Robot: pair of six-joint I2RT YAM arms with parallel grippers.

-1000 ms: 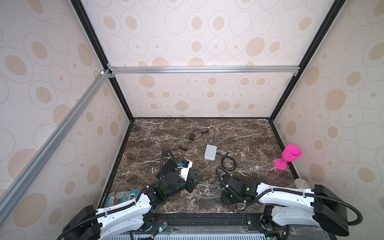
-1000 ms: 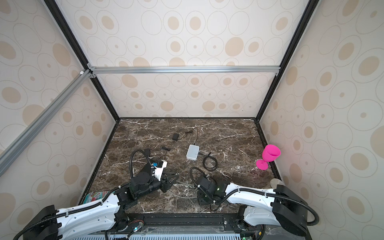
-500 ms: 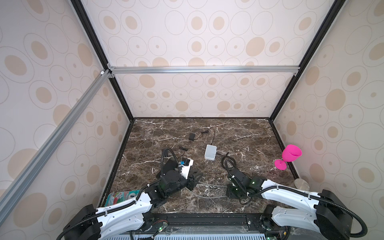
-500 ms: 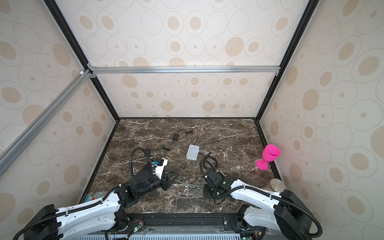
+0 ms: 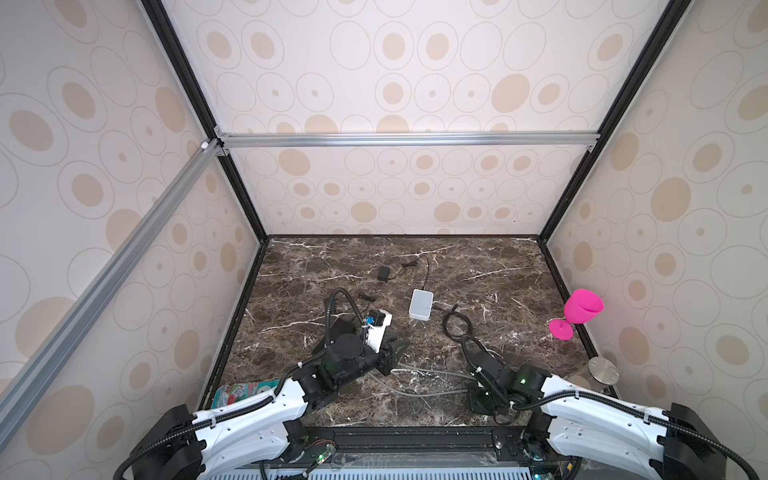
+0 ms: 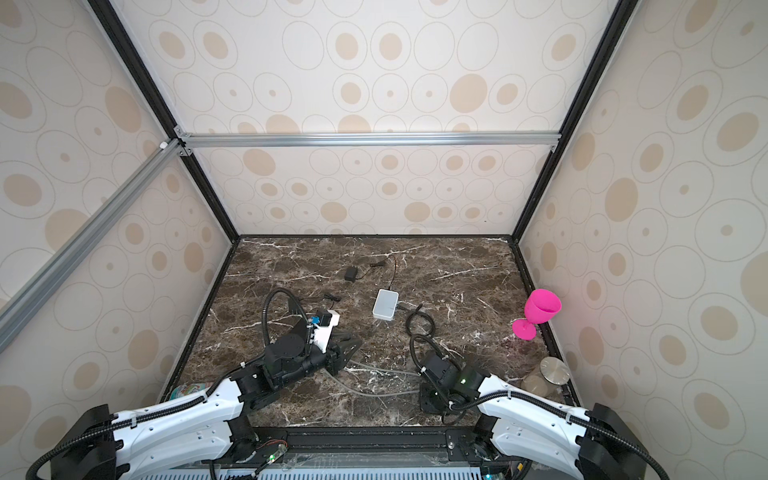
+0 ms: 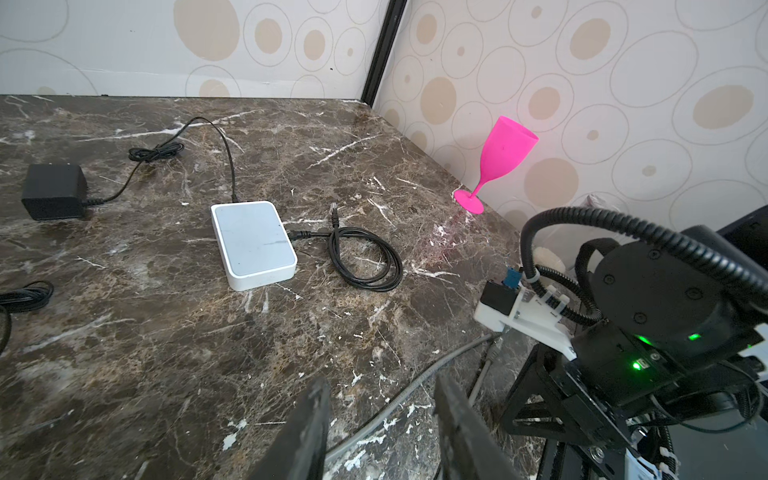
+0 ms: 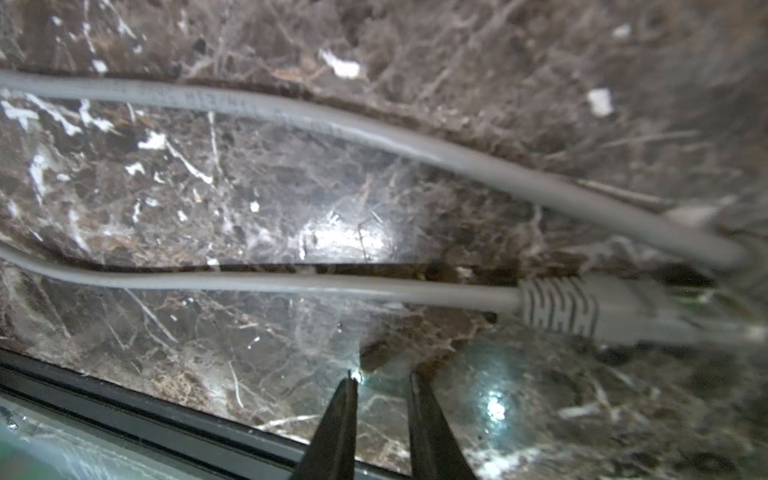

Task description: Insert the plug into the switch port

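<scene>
Left tool (image 7: pixel 382 386) gapes empty; right tool (image 8: pixel 382 380), narrowly parted, seemingly hovers near the grey plug (image 8: pixel 602 309).

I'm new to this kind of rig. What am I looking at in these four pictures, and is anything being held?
The machine is two white robot arms working on a marble table. Both top views look down on the whole scene; the other two pictures come from a camera on each arm's wrist, looking past its fingers. On the table are a white switch, a black power adapter, a coiled black cable, a grey network cable with its plug, and a pink goblet by the right wall. The left gripper is open over that cable; the right gripper, jaws slightly apart, points down near the plug. Neither holds anything.
</scene>
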